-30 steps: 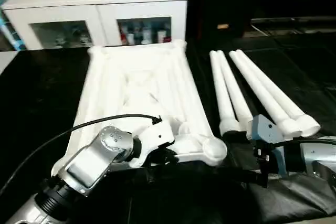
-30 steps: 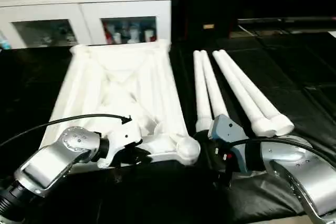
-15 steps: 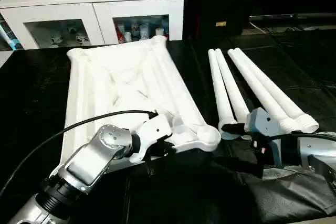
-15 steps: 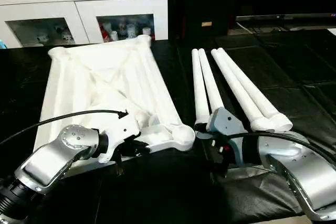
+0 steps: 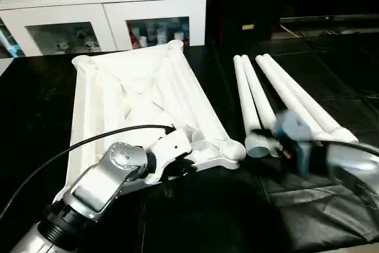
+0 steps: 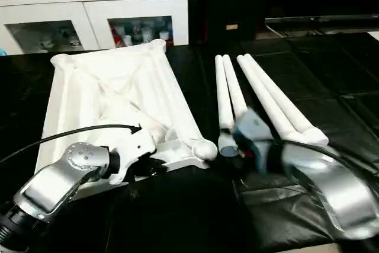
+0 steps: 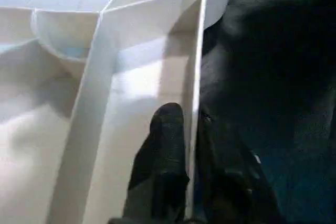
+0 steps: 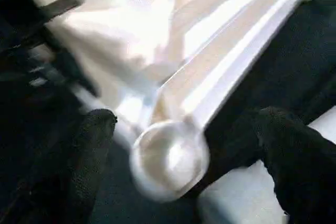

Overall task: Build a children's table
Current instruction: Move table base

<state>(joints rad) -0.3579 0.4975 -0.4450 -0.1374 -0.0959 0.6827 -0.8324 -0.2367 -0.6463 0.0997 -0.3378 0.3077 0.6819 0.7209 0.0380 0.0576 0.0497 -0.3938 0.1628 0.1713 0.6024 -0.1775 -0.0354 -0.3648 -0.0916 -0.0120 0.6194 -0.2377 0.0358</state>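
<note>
Still positioning the parts: no leg fitted yet. Table top (image 5: 139, 102) upside down on the black desk (image 5: 35, 111), ribs up, at about 10 o'clock from centre; four legs (image 5: 278, 102) side by side at 2 o'clock, just beside it. Left gripper (image 7: 191, 129) pinching the top's near rim, jaws nearly shut on the thin wall, one finger either side. Right gripper (image 8: 184, 145) with jaws spread wide, empty, facing the near corner socket (image 5: 232, 150) and the leg ends. Next, probably: steadying the top, closing on one leg, lining its end with that socket.
</note>
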